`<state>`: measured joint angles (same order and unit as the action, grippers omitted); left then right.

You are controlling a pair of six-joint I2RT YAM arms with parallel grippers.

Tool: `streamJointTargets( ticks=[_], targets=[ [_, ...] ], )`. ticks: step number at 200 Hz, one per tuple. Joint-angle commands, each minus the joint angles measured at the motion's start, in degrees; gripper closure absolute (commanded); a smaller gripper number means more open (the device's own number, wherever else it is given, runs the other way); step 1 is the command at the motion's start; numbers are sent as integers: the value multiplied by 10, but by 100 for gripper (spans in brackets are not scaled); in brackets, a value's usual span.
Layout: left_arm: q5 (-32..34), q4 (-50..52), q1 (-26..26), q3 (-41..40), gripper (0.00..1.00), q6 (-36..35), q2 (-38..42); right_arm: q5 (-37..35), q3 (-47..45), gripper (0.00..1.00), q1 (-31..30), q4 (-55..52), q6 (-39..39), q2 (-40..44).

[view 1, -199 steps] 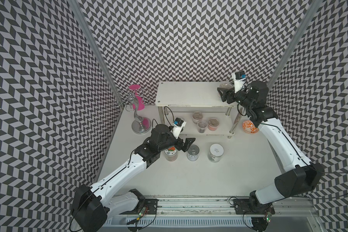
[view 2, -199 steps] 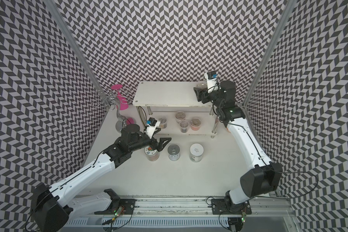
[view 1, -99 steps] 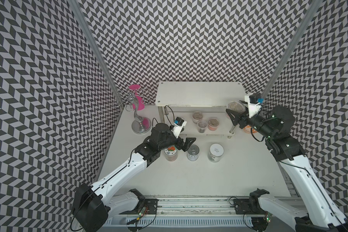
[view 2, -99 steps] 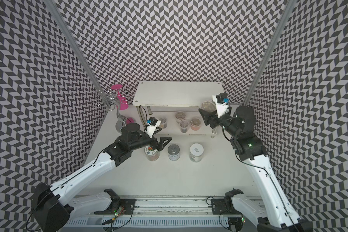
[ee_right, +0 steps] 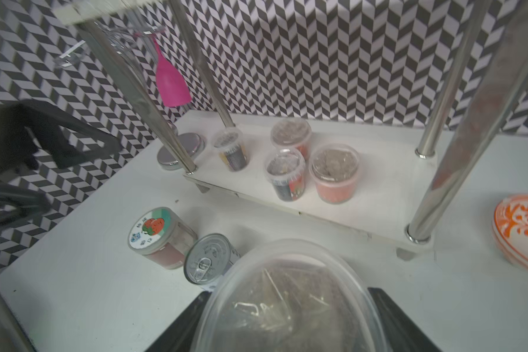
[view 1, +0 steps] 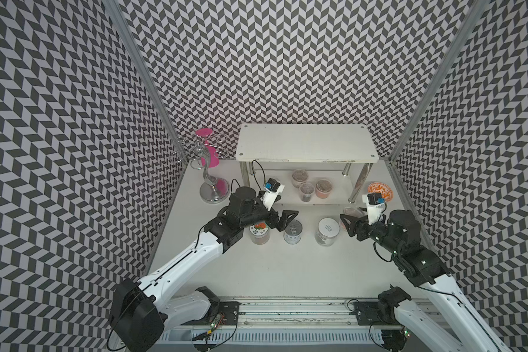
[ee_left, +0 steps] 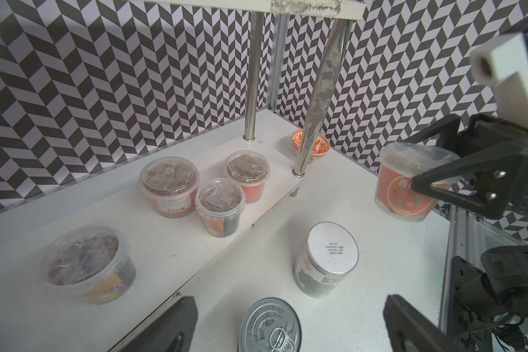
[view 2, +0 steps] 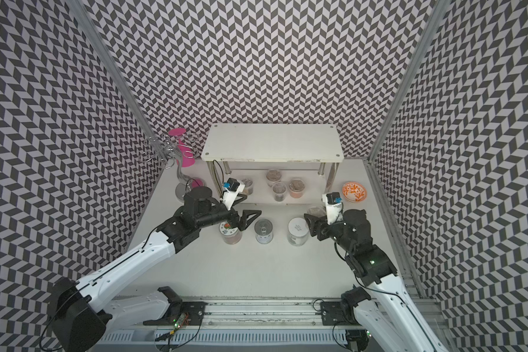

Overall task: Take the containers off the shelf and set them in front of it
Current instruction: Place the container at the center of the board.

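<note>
The right gripper, middle right in both top views, clamps a tub. The left gripper, centre frame, gapes wide and empty by the can.

The white table before me bears the shelf, cup stand, patterned bowl, picture-lid jar, tin can and white-lidded jar.

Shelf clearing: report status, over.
Left gripper open above tin can. Right gripper shut on clear tub, front of shelf. Four tubs left on lower tier. White-lidded jar close beside held tub.
</note>
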<state>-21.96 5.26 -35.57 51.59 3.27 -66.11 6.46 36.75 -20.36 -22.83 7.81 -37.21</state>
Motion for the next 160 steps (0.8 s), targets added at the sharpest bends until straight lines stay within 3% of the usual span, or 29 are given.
streamJointTargets(
  ticks=[1, 42, 99, 160],
  targets=[
    [-12, -10, 5, -8, 0, -9, 4, -92, -32, 28, -8, 39, 65, 15],
    [-15, -26, 8, -30, 0, -4, 14, -137, -99, 29, -8, 91, 119, -20],
    [-11, -39, 11, -58, 0, 6, 30, -199, -119, 30, -14, 142, 138, -91],
    [-14, -48, 13, -66, 0, 6, 31, -212, -130, 30, -21, 164, 202, -149]
  ],
)
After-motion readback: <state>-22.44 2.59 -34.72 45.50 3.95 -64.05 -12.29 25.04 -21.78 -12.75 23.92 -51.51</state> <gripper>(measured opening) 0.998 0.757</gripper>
